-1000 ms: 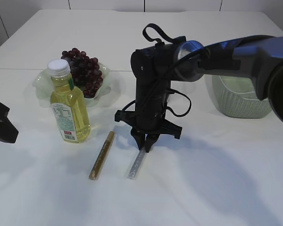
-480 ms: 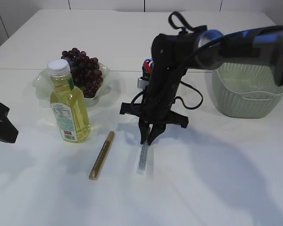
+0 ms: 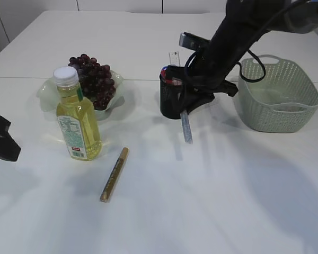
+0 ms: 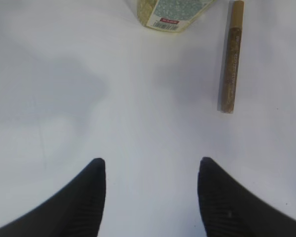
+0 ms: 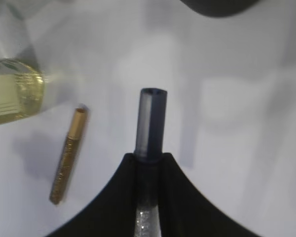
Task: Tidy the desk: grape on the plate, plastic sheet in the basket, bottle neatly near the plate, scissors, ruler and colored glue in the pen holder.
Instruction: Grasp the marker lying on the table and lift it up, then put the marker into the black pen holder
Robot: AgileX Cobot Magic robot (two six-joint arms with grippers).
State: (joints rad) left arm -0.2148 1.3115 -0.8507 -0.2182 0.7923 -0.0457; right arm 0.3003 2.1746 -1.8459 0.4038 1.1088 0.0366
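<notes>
My right gripper [image 3: 186, 109] is shut on a silver glitter glue pen [image 3: 186, 127] and holds it in the air beside the black pen holder [image 3: 170, 100]; the pen hangs down from the jaws. In the right wrist view the pen [image 5: 151, 126] sticks out past the gripper [image 5: 150, 157]. A gold glue pen [image 3: 114, 174] lies on the table, and also shows in the left wrist view [image 4: 231, 57] and the right wrist view [image 5: 68, 154]. The oil bottle [image 3: 77, 116] stands by the plate [image 3: 49, 91] of grapes [image 3: 94, 79]. My left gripper [image 4: 149, 163] is open and empty over bare table.
A green basket [image 3: 271, 95] stands at the right, behind my right arm. The pen holder holds a ruler and red-handled items. My left arm's black body [image 3: 1, 138] rests at the left edge.
My right gripper has lifted the silver glue pen off the table and carried it up and to the right, to beside the pen holder. The left arm has not moved.
</notes>
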